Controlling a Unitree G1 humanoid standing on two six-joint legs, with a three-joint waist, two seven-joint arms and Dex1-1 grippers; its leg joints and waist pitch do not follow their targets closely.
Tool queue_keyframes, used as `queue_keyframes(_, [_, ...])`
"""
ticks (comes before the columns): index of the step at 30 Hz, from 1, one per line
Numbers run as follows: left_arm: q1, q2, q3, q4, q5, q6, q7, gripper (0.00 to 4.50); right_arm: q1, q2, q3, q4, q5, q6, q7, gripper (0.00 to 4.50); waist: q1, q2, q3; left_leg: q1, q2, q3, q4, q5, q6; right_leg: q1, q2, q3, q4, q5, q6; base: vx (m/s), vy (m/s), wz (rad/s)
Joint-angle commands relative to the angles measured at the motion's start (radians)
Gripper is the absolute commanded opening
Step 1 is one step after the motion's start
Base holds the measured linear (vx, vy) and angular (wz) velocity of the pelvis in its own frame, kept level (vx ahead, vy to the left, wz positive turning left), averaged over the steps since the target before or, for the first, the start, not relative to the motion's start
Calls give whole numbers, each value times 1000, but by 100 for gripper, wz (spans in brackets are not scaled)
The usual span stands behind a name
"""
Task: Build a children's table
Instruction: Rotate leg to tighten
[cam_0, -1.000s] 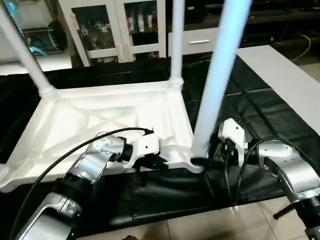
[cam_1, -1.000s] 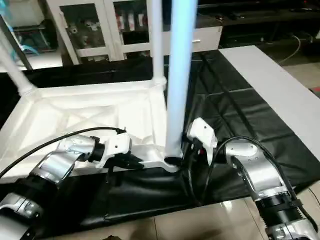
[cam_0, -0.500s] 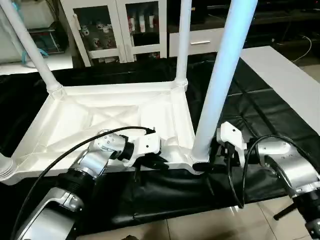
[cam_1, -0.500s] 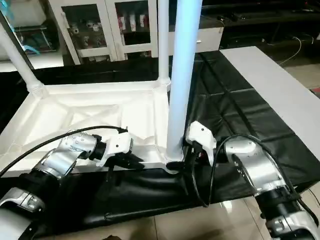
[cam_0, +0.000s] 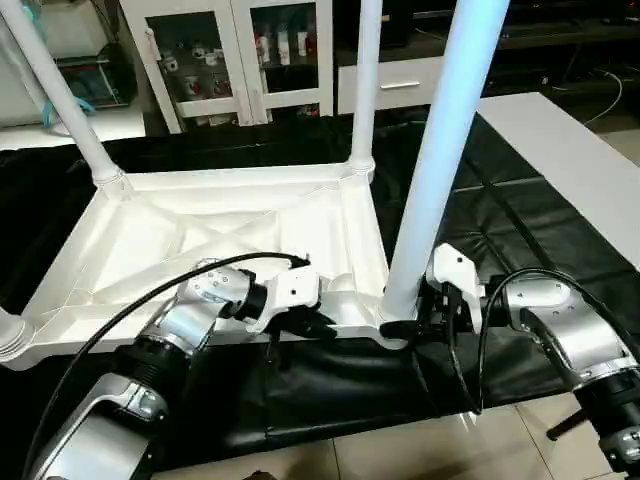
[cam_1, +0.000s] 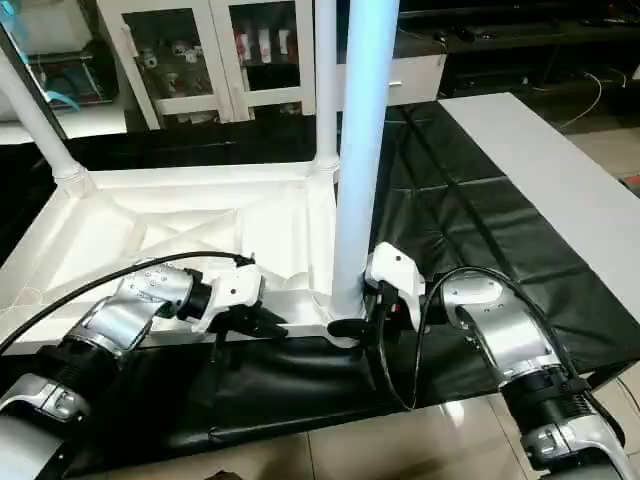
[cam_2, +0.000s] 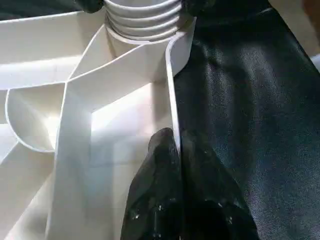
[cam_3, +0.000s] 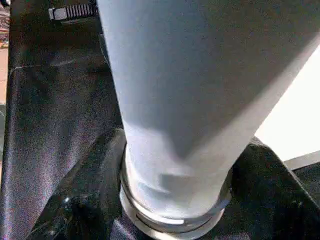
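Tabletop (cam_0: 230, 235) lies ribs-up on desk (cam_0: 520, 215), left claw (cam_2: 176, 165) pinching its thin near rim, right claw (cam_3: 175, 200) clamped round leg (cam_0: 425, 190) base at 4 o'clock corner; light, stiff, slick plastic—grip low.

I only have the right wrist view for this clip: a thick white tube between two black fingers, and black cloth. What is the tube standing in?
Observer: The near right corner socket of the upturned table top. The right hand clamps the leg just above that socket.
Operator: Are any other legs fitted?
Observer: Yes, two stand in the far corners: far right leg and far left leg. The near left corner lies at the picture's edge, so I cannot tell about a fourth.
Operator: And the other arm?
Observer: In the left wrist view, the left hand pinches the top's thin near rim, one finger on each side of it.
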Motion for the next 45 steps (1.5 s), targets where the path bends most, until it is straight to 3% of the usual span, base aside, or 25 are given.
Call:
queue_keyframes(1, [-3,3,-49,3,11,-17,-54,0,-8,6,4,4,-8,-4,8,272,-4,-22,-64,21,61,-26,-70,-160,99,41,-56,37,-64,-186,-242,0,0,0])
queue_keyframes(7, [1,4,-43,6,9,-16,-48,0,14,18,-5,3,-6,-5,-12,270,-5,-21,-64,20,60,-26,-70,-160,99,41,-56,37,-63,-174,-247,0,0,0])
queue_keyframes(9, [-3,-6,-30,22,10,-21,-12,0,8,49,-35,28,-14,-3,-101,270,-6,-20,-64,20,59,-25,-70,-165,95,40,-57,38,-64,-181,-247,0,0,0])
queue_keyframes(10, [-16,-30,-10,53,8,-27,40,0,-6,93,-79,74,-22,10,-224,270,-14,-20,-60,21,56,-25,-73,-192,80,35,-56,38,-70,-225,-240,0,0,0])
queue_keyframes(11, [-16,-30,-10,53,8,-27,40,0,-6,93,-79,74,-22,10,-224,270,-14,-20,-60,21,56,-25,-73,-192,80,35,-56,38,-70,-225,-240,0,0,0])
queue_keyframes(13, [-25,-44,1,71,4,-26,63,0,-13,114,-99,97,-23,17,-280,270,-25,-22,-57,23,54,-30,-80,-256,42,37,-57,36,-79,-318,-216,0,0,0])
queue_keyframes(17, [-109,-136,37,214,35,-35,276,0,-26,248,-169,154,-37,46,-561,269,-41,-21,-56,26,52,-34,-84,-296,11,34,-55,35,-85,-359,-197,0,0,0])
queue_keyframes(19, [-140,-162,46,255,46,-34,342,0,-28,293,-174,171,-69,36,-666,268,-47,-25,-56,24,50,-33,-86,-286,2,30,-55,37,-86,-343,-188,0,0,0])
queue_keyframes(20, [-157,-175,48,274,53,-33,375,0,-34,320,-179,191,-88,23,-739,268,-49,-27,-59,20,50,-37,-86,-274,6,39,-59,36,-84,-325,-190,0,0,0])
queue_keyframes(22, [-181,-195,53,300,64,-31,423,0,-44,360,-188,222,-112,5,-841,268,-55,-24,-60,23,49,-33,-85,-266,6,33,-58,38,-85,-298,-196,0,0,0])
queue_keyframes(23, [-185,-198,53,304,65,-31,429,0,-47,365,-190,228,-115,3,-858,268,-60,-25,-61,18,48,-34,-84,-251,20,37,-58,37,-84,-269,-205,0,0,0])
queue_keyframes(24, [-196,-207,56,317,70,-30,449,0,-55,383,-197,247,-125,-4,-915,268,-60,-23,-62,21,48,-31,-81,-238,31,34,-57,38,-83,-243,-210,0,0,0])
queue_keyframes(26, [-245,-239,59,371,101,-37,551,0,-114,468,-261,342,-144,8,-1205,267,-67,-21,-67,17,45,-33,-79,-197,35,38,-55,37,-74,-184,-224,0,0,0])
queue_keyframes(29, [-267,-254,60,410,109,-53,585,0,-152,509,-301,393,-155,22,-1342,267,-65,-21,-73,18,45,-30,-73,-136,55,41,-56,36,-67,-97,-245,0,0,0])
queue_keyframes(30, [-269,-255,59,414,109,-55,586,0,-159,515,-301,401,-158,22,-1354,267,-64,-19,-75,18,44,-30,-71,-113,66,42,-56,35,-62,-64,-250,0,0,0])
queue_keyframes(31, [-271,-258,58,421,109,-60,589,0,-169,522,-297,410,-165,17,-1358,267,-63,-26,-77,16,44,-28,-67,-70,95,45,-55,34,-56,-4,-261,0,0,0])
queue_keyframes(33, [-270,-258,57,422,110,-64,588,0,-178,528,-288,416,-168,13,-1346,267,-58,-23,-75,15,43,-25,-64,-59,129,45,-58,33,-54,19,-272,0,0,0])
queue_keyframes(34, [-266,-253,55,421,111,-70,587,0,-183,541,-290,415,-156,1,-1327,267,-58,-29,-73,15,44,-24,-64,-71,140,46,-59,33,-58,-2,-272,0,0,0])
queue_keyframes(38, [-252,-234,51,432,120,-96,578,0,-165,549,-268,373,-138,-87,-1236,267,-59,-29,-67,18,49,-25,-70,-130,116,44,-58,34,-68,-111,-254,0,0,0])
queue_keyframes(39, [-250,-232,51,434,122,-101,576,0,-159,547,-267,359,-128,-95,-1218,323,-58,-28,-67,17,49,-26,-71,-133,114,44,-59,34,-68,-114,-252,0,0,0])
queue_keyframes(41, [-238,-217,49,428,122,-112,556,0,-126,519,-246,286,-127,-107,-1168,337,-56,-29,-67,18,50,-26,-71,-129,115,46,-57,34,-66,-98,-250,0,0,0])
queue_keyframes(45, [-215,-192,41,402,114,-119,496,0,-69,466,-222,171,-88,-49,-1038,374,-49,-30,-65,17,51,-25,-71,-126,133,49,-58,35,-66,-85,-250,0,0,0])
